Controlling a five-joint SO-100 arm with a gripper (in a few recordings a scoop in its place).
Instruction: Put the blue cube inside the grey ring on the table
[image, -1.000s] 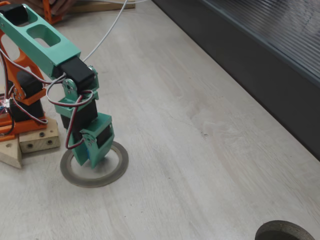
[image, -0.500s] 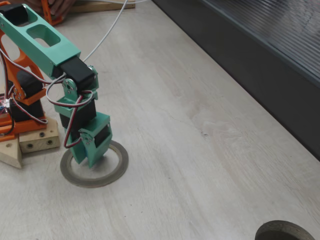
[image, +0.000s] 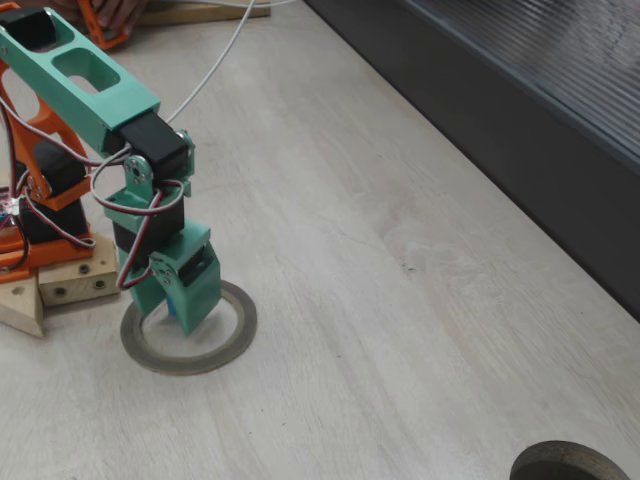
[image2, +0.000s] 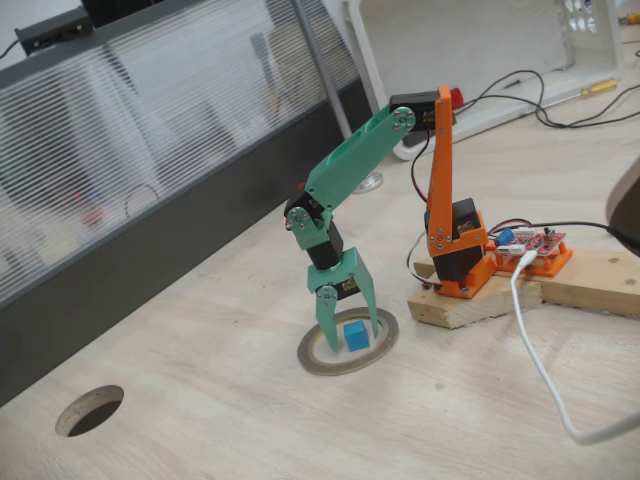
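The blue cube (image2: 356, 335) sits on the table (image2: 250, 420) inside the grey ring (image2: 345, 370), near the ring's middle. My green gripper (image2: 350, 330) hangs straight down over it, open, with one finger on each side of the cube and neither pressing it. In the other fixed view the gripper (image: 165, 314) covers most of the blue cube (image: 171, 304), and only a blue sliver shows between the spread jaws above the grey ring (image: 190, 365).
The arm's orange base (image2: 455, 250) stands on wooden blocks (image: 75, 282) right beside the ring. A dark round hole (image: 570, 462) lies farther off on the table. A dark ribbed wall panel (image: 520, 90) runs along one side. A white cable (image2: 540, 370) trails across the wood.
The jaws have spread apart over the ring and let go of the blue cube, which now shows between them. The wrist has shifted slightly left.
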